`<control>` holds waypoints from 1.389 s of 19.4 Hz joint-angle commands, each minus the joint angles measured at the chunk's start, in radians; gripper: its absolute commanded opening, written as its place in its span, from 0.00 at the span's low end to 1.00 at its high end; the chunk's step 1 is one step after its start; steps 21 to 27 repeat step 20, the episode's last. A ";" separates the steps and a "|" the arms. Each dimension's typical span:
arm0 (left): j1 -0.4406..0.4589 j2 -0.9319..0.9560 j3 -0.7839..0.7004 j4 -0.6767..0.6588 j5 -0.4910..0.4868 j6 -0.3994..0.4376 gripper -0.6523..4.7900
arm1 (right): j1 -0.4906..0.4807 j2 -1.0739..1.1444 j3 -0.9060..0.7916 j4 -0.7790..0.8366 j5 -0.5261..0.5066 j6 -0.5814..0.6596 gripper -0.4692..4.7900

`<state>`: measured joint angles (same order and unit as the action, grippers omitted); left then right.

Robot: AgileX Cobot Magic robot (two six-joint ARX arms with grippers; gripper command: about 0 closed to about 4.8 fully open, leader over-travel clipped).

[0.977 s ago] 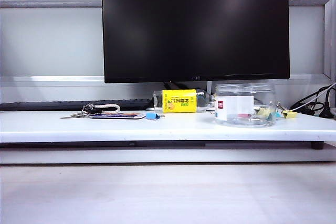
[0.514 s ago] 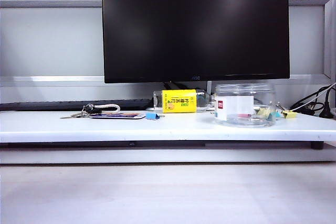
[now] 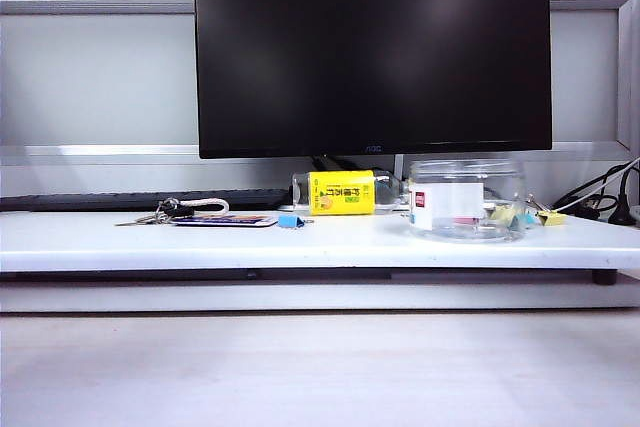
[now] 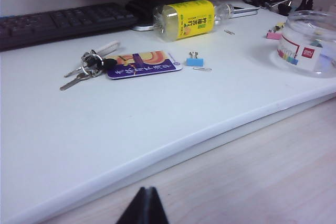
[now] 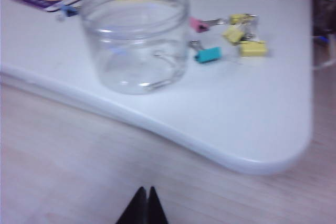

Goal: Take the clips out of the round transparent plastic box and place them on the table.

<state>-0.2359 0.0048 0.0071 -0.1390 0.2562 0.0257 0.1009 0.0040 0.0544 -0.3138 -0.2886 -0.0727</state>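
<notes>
Clear round transparent plastic box (image 5: pixel 135 38) (no contents)

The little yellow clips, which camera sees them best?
The right wrist view: the yellow clips lie in plain sight on the table, beside the round box. In the exterior view they peek out small behind the box. The left wrist view barely shows them at the far edge.

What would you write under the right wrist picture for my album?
Empty round transparent plastic box on the white table, yellow clips lying behind it, shut right gripper waiting in front.
</notes>
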 commanded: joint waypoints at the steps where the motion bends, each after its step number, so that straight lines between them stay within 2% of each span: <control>1: 0.059 -0.004 -0.002 -0.016 0.011 -0.003 0.11 | -0.035 -0.002 0.000 0.004 -0.001 0.001 0.09; 4: 0.166 -0.004 -0.002 -0.016 0.010 -0.003 0.11 | -0.038 -0.002 0.000 0.004 -0.002 0.001 0.09; 5: 0.177 -0.004 -0.002 -0.016 0.010 -0.003 0.11 | -0.038 -0.002 0.000 0.004 -0.002 0.001 0.09; 27: 0.178 -0.004 -0.002 -0.016 0.010 -0.003 0.11 | -0.037 -0.002 0.000 0.004 -0.002 0.001 0.09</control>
